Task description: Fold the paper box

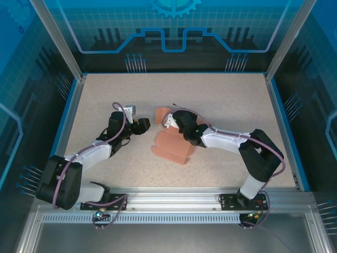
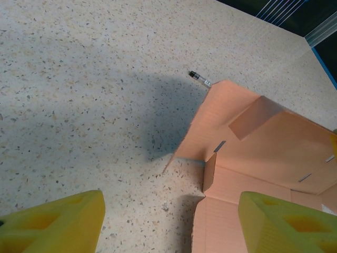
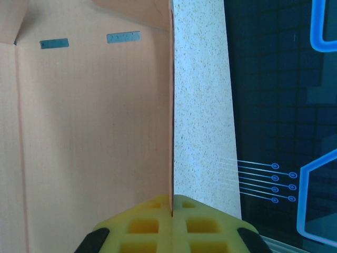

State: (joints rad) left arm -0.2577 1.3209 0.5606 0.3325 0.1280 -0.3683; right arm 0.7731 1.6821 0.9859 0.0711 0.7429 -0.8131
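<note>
While the right gripper (image 3: pixel 172 203) is pinched shut on one thin raised panel of the paper box (image 1: pixel 171 147) lying on the table (image 1: pixel 105 95), and the left gripper (image 2: pixel 171 221) hovers spread and empty just beside it, a hard tug could crease that panel or let it slip.

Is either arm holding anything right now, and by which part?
The right tool is shut on the paper box, pinching the thin edge of one of its panels. The left tool is open and holds nothing.
</note>
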